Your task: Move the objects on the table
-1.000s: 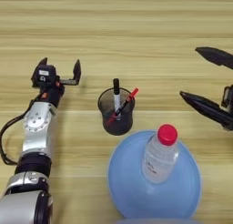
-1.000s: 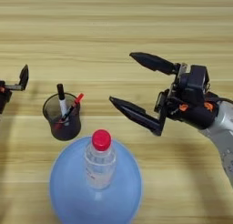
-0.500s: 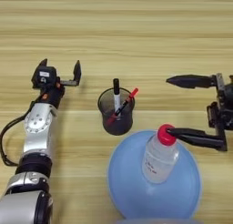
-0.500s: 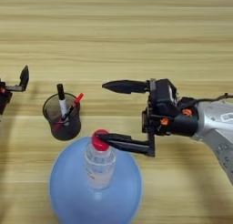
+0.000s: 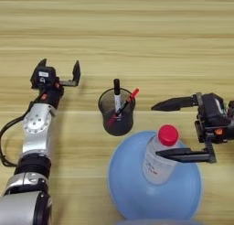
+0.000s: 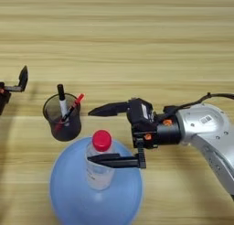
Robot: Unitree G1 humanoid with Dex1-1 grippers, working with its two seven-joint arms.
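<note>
The right gripper point(image 6: 98, 135) is spread wide around the bottle point(image 6: 99, 162), near finger across its label, far finger clear of the red cap. The bottle stands upright on the blue plate point(image 6: 68, 196) at the table's point(image 5: 137, 36) near edge. The cup point(image 5: 117, 112) of markers point(image 5: 118, 95) stands just beyond. The left gripper point(image 5: 59, 71) rests open, empty, leftward; the far half lies bare.

The large round light-blue plate point(image 5: 137, 192) is cut off by the bottom edge in both views. One black finger point(image 6: 119, 161) crosses the small clear plastic bottle point(image 6: 99, 167), hiding part of its white label. The lower ends of the marker pens point(image 5: 119, 105) blur inside the dark translucent cup point(image 5: 117, 121).
</note>
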